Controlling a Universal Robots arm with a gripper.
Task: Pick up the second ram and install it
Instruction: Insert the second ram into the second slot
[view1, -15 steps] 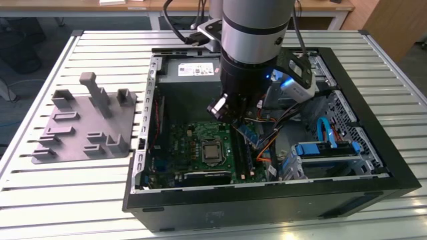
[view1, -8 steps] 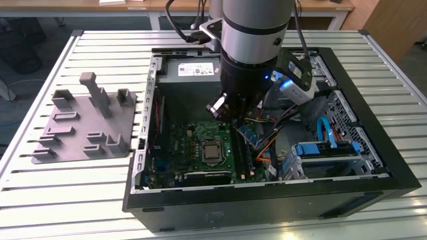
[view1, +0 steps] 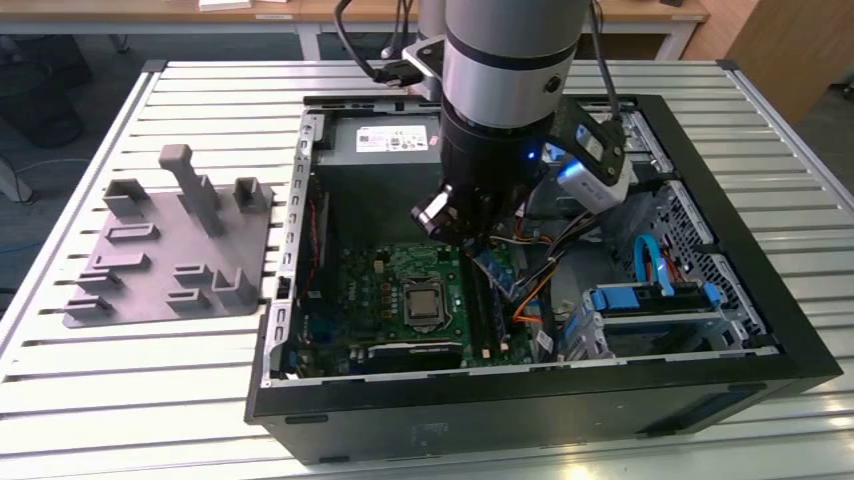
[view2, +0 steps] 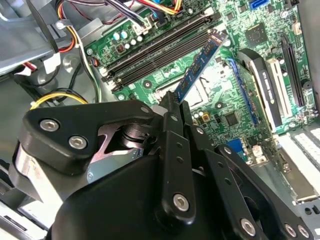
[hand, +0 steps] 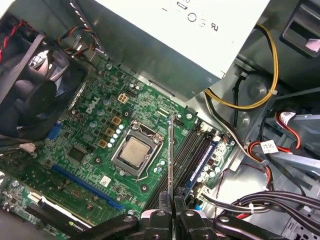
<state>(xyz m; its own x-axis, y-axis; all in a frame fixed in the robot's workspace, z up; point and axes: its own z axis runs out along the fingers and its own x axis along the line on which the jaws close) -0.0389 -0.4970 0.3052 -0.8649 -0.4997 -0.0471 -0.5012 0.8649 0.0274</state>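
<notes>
Exterior view: the gripper (view1: 467, 240) is clamped on the second ram (view1: 498, 272) above the motherboard (view1: 380, 290). Second wrist view: the ram is held tilted near the memory slots (view2: 160, 50). First wrist view: it is pinched edge-on between the fingers (hand: 161, 217).

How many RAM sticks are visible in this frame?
2. The second ram is clamped in the pincer above the motherboard. The other stick appears seated in a memory slot beside it. The arm may hide more.

2nd ram (view2: 200, 64) over mobo (view1: 354, 290) in case (view1: 534, 405); tray (view1: 140, 302) exterior view's left.
</notes>
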